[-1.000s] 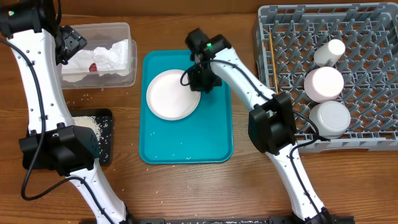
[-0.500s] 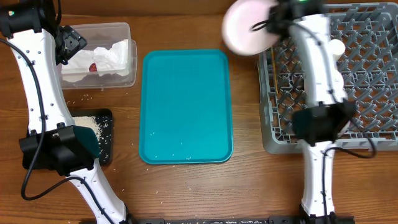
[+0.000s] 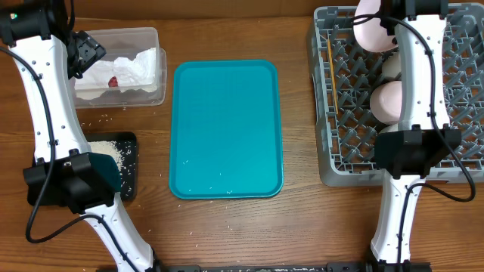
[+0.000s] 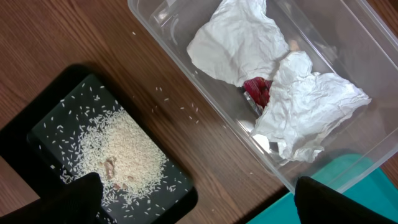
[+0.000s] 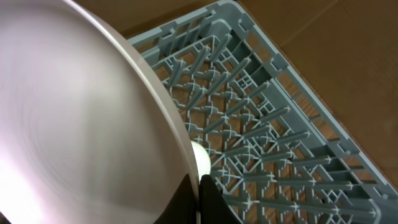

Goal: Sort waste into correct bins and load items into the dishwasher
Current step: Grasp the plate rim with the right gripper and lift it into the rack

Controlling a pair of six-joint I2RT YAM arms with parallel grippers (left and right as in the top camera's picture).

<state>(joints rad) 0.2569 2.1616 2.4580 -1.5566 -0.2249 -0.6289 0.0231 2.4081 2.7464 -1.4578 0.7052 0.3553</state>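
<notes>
My right gripper is shut on the rim of the round pale pink plate and holds it on edge over the far side of the grey dish rack. In the right wrist view the plate fills the left, my fingers pinch its rim, and a white cup peeks out below. A pale bowl and wooden chopsticks lie in the rack. My left gripper is open and empty above the clear tub, which holds crumpled napkins and a red sachet wrapper. Rice lies in the black tray.
The teal serving tray lies mid-table with a few rice grains near its front edge. Loose grains dot the wood between the clear tub and the black tray. My right arm hides part of the rack.
My right gripper lifted the pink plate off the teal tray and carried it right and away, over the far side of the rack. The left arm has not moved.
</notes>
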